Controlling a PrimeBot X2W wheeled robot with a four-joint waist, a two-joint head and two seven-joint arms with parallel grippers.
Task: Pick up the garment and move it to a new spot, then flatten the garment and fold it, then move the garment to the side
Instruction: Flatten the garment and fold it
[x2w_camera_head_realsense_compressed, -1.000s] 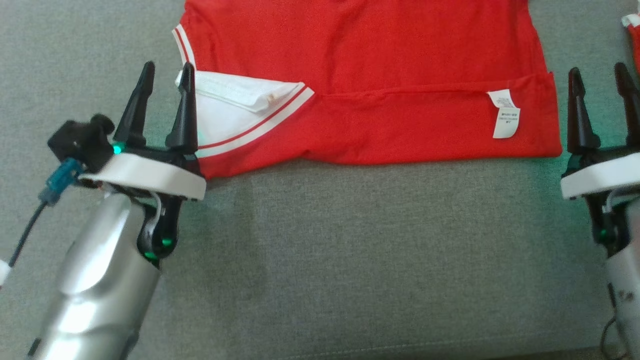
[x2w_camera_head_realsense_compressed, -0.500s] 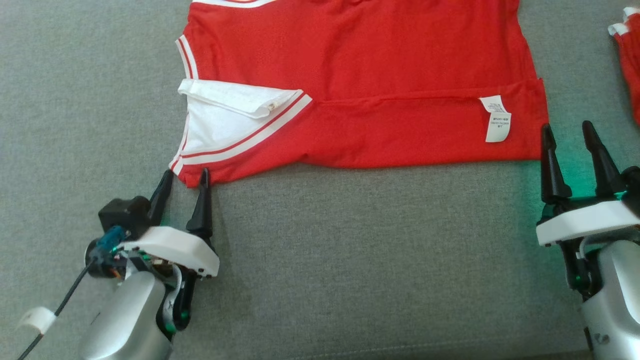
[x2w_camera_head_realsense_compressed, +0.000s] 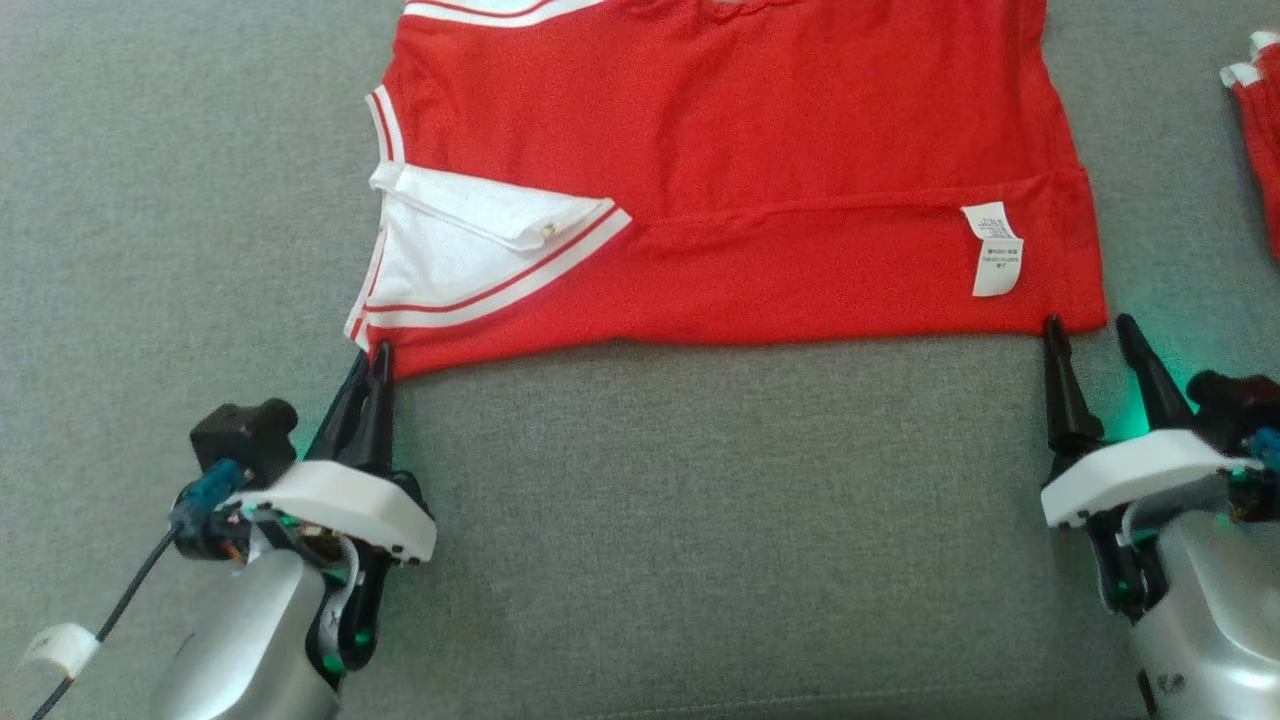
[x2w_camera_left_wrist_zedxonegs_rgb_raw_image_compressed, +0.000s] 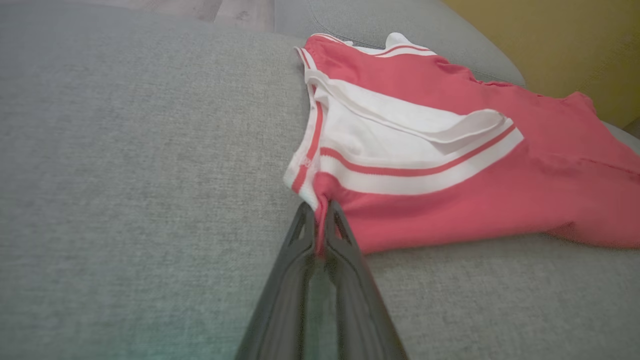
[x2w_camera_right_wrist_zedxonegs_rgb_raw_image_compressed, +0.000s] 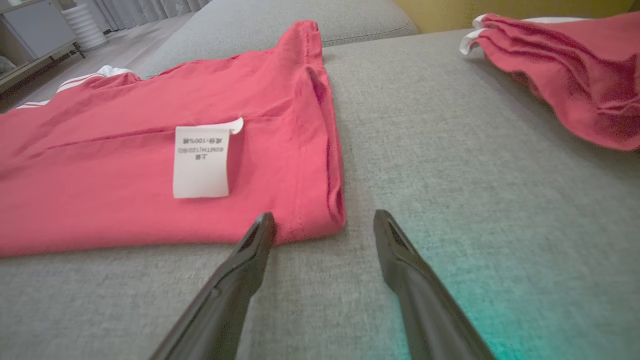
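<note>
Clamps the left gripper (x2w_camera_head_realsense_compressed: 372, 355) tight on the near-left corner of the red garment (x2w_camera_head_realsense_compressed: 750, 150), with the fingers pressed together and a pinch of red hem between the tips. Confirms this from the left wrist view: left gripper (x2w_camera_left_wrist_zedxonegs_rgb_raw_image_compressed: 319, 210) closed on that corner of the garment (x2w_camera_left_wrist_zedxonegs_rgb_raw_image_compressed: 450, 215), just below the white edge stripe, with the fabric slightly bunched at the tips.

Holds the right gripper (x2w_camera_head_realsense_compressed: 1090, 325) spread wide, grasping nothing, at the near-right corner of the garment. Places its left finger right at the hem and its right finger past the side edge, over the bare grey couch cushion (x2w_camera_head_realsense_compressed: 700, 520). From the right wrist view, sets the right gripper (x2w_camera_right_wrist_zedxonegs_rgb_raw_image_compressed: 324, 217) astride that corner of the garment (x2w_camera_right_wrist_zedxonegs_rgb_raw_image_compressed: 100, 200), with the side edge ending between the two fingers. Cannot tell whether the tips touch the cushion (x2w_camera_right_wrist_zedxonegs_rgb_raw_image_compressed: 475, 175).

Finds the garment lying flat on the cushion, straight ahead, near hem toward the robot and far part running past the top of the head view. Shows a white panel (x2w_camera_head_realsense_compressed: 450, 250) with a red stripe folded across the near-left part. Shows a white care label (x2w_camera_head_realsense_compressed: 992, 250) near the right side, printed but too small to read there. Has a second red garment (x2w_camera_head_realsense_compressed: 1260, 150), rumpled, well apart to the right on the same cushion.
</note>
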